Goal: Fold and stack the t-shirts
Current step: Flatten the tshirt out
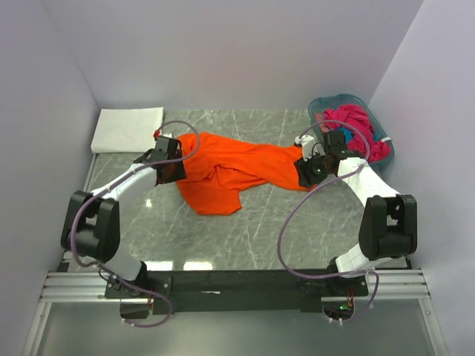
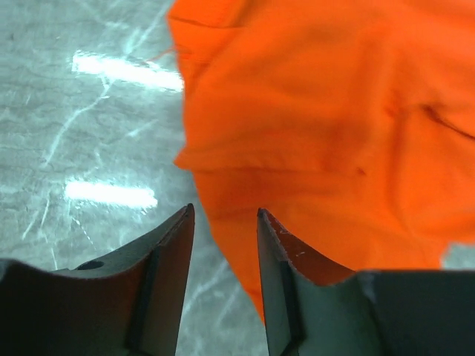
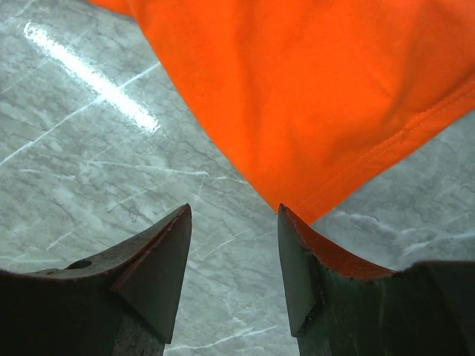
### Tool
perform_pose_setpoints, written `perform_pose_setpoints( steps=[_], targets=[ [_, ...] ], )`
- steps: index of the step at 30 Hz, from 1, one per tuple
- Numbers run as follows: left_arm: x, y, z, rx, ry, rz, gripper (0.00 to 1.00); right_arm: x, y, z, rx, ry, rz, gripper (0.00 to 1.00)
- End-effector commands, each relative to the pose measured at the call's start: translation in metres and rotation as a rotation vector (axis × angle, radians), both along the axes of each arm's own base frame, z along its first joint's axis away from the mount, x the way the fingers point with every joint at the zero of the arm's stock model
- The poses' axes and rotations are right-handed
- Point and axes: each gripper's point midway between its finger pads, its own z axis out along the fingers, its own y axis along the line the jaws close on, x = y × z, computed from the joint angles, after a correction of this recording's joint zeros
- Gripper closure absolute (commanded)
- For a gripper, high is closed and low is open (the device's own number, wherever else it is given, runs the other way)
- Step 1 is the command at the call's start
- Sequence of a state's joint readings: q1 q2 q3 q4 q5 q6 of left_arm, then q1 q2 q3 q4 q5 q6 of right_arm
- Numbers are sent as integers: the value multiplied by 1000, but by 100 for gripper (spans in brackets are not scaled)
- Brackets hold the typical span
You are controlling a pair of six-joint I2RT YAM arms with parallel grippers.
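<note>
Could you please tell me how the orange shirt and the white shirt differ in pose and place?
The orange shirt lies unfolded and rumpled, while the white shirt is folded into a neat rectangle. The orange shirt sprawls across the middle of the table, while the white shirt sits in the far left corner. The orange shirt covers more of the table than the white shirt. Both rest on the table.

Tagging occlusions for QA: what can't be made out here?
- Basket contents: top view, piled magenta t-shirt covers what's beneath.
- orange t-shirt ends: top view, left gripper and right gripper cover them; wrist views crop it.
- White cloth: top view, too small to count layers.
</note>
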State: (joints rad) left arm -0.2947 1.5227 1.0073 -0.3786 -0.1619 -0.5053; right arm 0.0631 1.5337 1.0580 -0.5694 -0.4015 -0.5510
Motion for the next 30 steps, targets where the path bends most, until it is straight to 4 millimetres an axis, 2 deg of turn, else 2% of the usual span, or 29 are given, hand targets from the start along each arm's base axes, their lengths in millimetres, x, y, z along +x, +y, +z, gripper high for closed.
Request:
perform_pose_setpoints(
  steps=[1, 7, 11, 16, 17, 20, 21, 22, 25, 26, 27, 28, 30],
  targets=[
    [15, 10, -10, 9, -34, 95, 56, 9, -6, 8, 0, -40, -24, 43],
    [24, 17, -29, 51, -2, 135, 56, 10, -7, 5, 8, -30, -21, 43],
    [32, 22, -30, 77, -4, 144, 57, 10, -8, 4, 12, -27, -23, 43],
    [33, 22, -44, 63, 47, 127, 60, 9, -7, 3, 22, -21, -19, 43],
    [35, 21, -46, 57, 52, 123, 62, 9, -7, 4, 23, -21, -20, 43],
    [36, 13, -44, 21, 48, 98, 81, 9, -7, 4, 26, -24, -22, 43],
    [37, 12, -42, 14, 43, 95, 93, 8, -7, 5, 28, -22, -22, 43],
    [38, 10, -39, 8, 39, 91, 99, 9, -6, 5, 29, -24, -18, 43],
    [42, 7, -20, -18, 1, 86, 100, 7, -5, 5, 32, -22, -15, 43],
    [46, 3, -2, -43, -38, 77, 100, 7, -5, 5, 35, -21, -15, 43],
    [47, 1, 7, -55, -57, 74, 100, 7, -5, 7, 37, -24, -15, 43],
    [51, -1, 27, -79, -101, 68, 100, 6, -5, 7, 38, -25, -13, 43],
    [57, -8, 46, -141, -134, 45, 100, 6, -4, 9, 42, -30, -11, 43]
  ],
)
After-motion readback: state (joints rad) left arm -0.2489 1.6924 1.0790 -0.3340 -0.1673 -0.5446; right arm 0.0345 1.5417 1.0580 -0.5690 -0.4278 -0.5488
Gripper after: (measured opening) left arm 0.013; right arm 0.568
